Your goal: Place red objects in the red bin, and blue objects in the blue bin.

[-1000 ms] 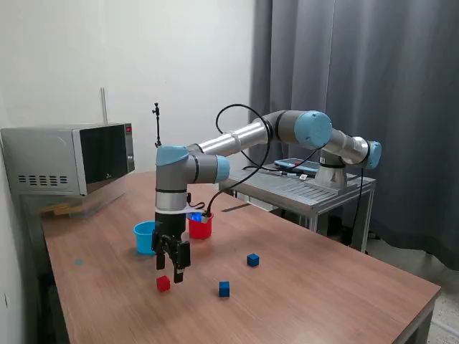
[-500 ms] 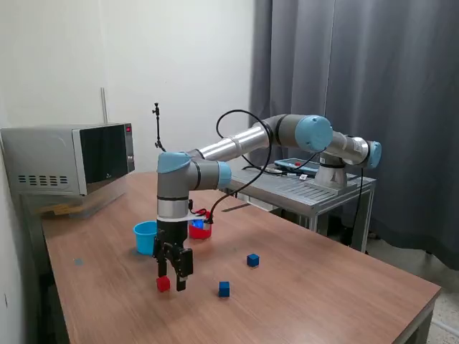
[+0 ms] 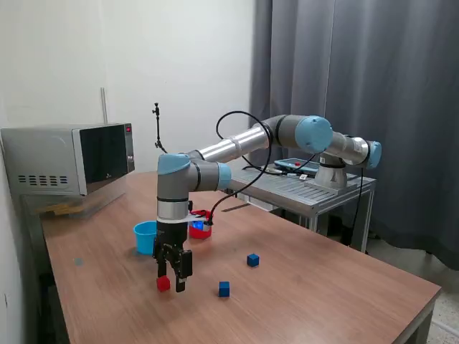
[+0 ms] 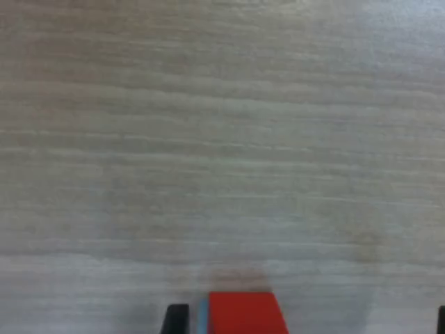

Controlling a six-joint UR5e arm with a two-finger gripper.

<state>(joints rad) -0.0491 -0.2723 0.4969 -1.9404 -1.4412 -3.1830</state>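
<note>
A small red cube (image 3: pixel 163 284) lies on the wooden table, and my gripper (image 3: pixel 171 282) is lowered over it, open, with a finger on either side. In the wrist view the red cube (image 4: pixel 243 314) sits close against one dark finger (image 4: pixel 176 318), while the other finger only shows at the frame's edge. Two dark blue cubes (image 3: pixel 252 260) (image 3: pixel 224 288) rest on the table toward the exterior view's right. Behind the arm stand the red bin (image 3: pixel 201 230), partly hidden, and the light-blue bin (image 3: pixel 145 237).
A microwave (image 3: pixel 70 158) sits at the back on the exterior view's left. A metal side table (image 3: pixel 308 190) carries the arm's base at the exterior view's right. The table's front edge (image 3: pixel 401 326) runs near the lower right.
Over the last second the gripper came down, settling around the red cube. The cubes and cups have not moved.
</note>
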